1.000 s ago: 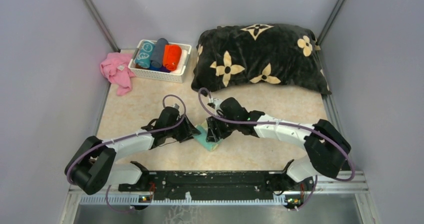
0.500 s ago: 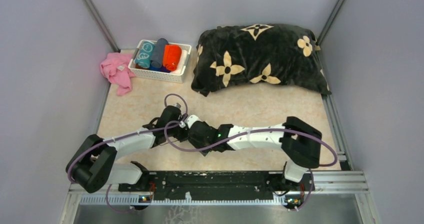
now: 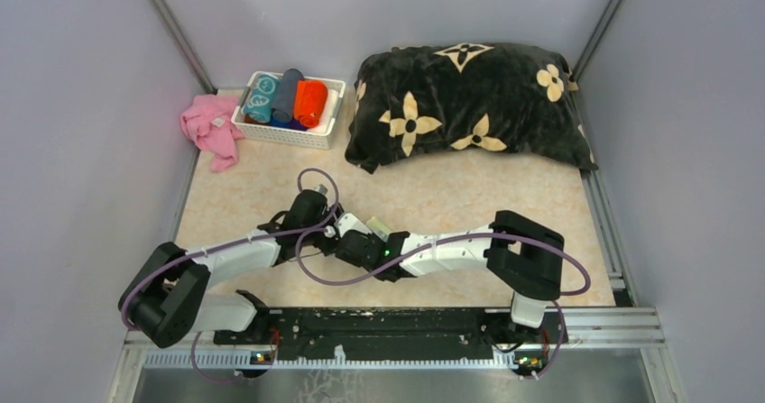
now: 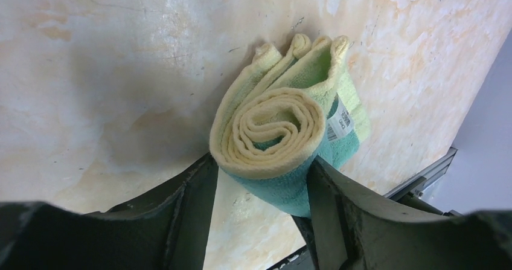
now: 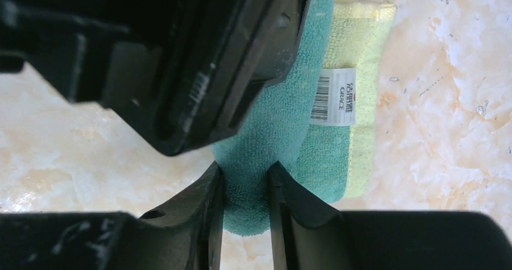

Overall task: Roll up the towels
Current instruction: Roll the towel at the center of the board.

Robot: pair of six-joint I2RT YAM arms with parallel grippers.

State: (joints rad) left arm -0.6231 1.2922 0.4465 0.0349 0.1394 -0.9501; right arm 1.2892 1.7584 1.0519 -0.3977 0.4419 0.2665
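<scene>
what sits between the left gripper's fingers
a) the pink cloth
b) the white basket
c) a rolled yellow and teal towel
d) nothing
c: in the left wrist view the yellow and teal towel, wound into a spiral, sits between the fingers of the left gripper, which touch it on both sides.

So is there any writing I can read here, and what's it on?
"GRACE", beside a barcode, on the white tag of the towel.
Smaller print beside it: too small to read.
Embossed marking on the left end effector, right wrist view: blurred.
</scene>
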